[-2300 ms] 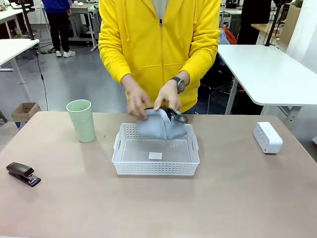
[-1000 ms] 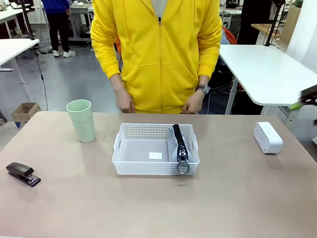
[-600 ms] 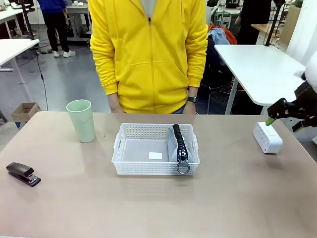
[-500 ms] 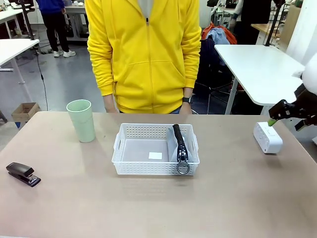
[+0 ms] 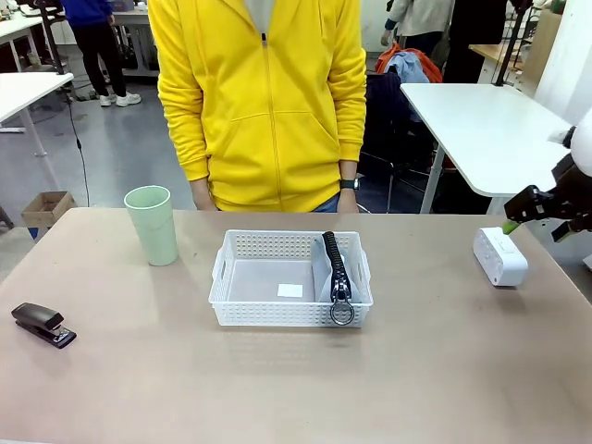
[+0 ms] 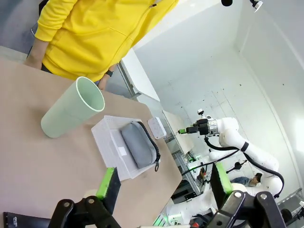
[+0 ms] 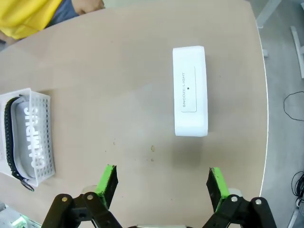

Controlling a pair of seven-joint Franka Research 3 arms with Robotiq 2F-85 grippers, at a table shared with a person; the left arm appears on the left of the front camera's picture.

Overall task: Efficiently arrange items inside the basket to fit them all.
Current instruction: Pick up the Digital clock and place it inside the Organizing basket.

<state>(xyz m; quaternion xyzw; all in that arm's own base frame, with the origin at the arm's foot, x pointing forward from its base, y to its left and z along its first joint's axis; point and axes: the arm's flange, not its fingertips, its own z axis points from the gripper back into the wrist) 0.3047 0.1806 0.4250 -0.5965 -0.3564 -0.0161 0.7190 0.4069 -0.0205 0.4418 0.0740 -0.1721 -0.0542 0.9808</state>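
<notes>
Right pincer [image 7: 162, 171] hangs open near the white rounded box [image 7: 190, 90]; left pincer [image 6: 164, 173] open too; grey zip pouch [image 5: 331, 273] stands on edge in the basket [image 5: 277, 316].

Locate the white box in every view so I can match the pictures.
Front view: white box at far right, mid-height.
Left wrist view: white box mid-picture, just past the basket.
Right wrist view: white box upper right of centre.
Shared landmark: the basket, holding the grey pouch.

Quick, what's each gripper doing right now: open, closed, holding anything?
Left gripper: open, holding nothing.
Right gripper: open, holding nothing, near the white box.
</notes>
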